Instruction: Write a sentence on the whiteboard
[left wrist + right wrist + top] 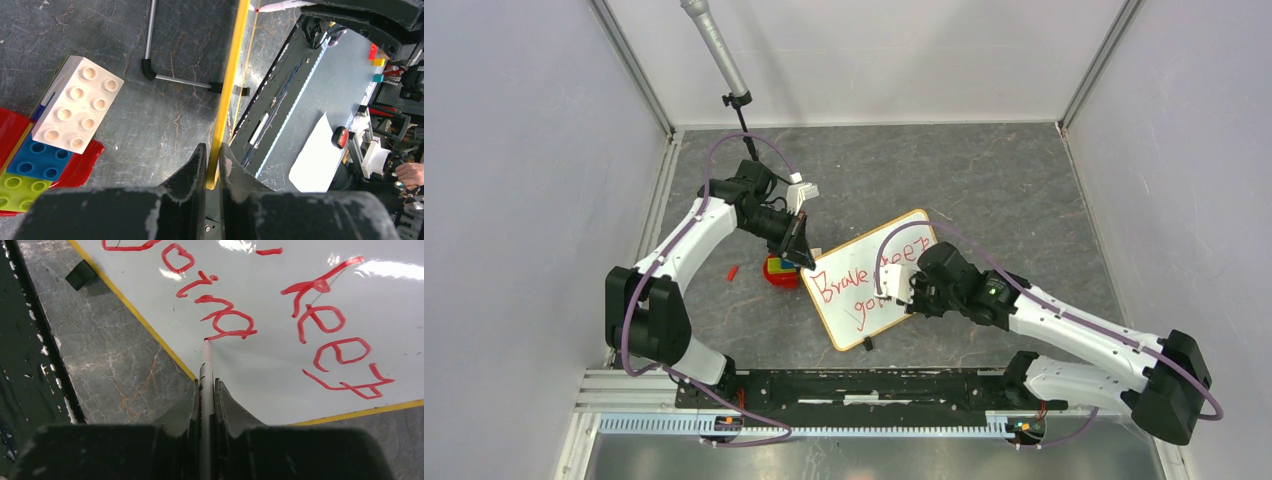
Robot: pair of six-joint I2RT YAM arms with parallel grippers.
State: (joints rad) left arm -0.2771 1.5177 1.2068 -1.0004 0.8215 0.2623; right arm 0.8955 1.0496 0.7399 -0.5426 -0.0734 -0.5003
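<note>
From where I stand, the writing looks almost done. The whiteboard (876,322) is propped up and askew on the worktop (984,190), between the two arms, and the sentence (852,292) runs across it in red on two lines. The right wrist view shows "keep" on one line and "going" on the other. "Brave" can only be made out from the overhead view.

The right claw (206,390) is clamped on the marker (206,365), pinched between its two fingers. The marker tip touches the board right at the tail of the last "g". I see no full stop after that word, so I'd guess a closing dot is all that is left to write, if one is wanted. After that comes lifting the marker clear.

The left claw (213,162) is closed on the board's thin yellow-looking frame at the far-left corner, and I take it to be steadying the board. Just beside that corner sits a little stack of toy bricks (75,110), a white one on blue, green and red. It is not in the way of the writing.
</note>
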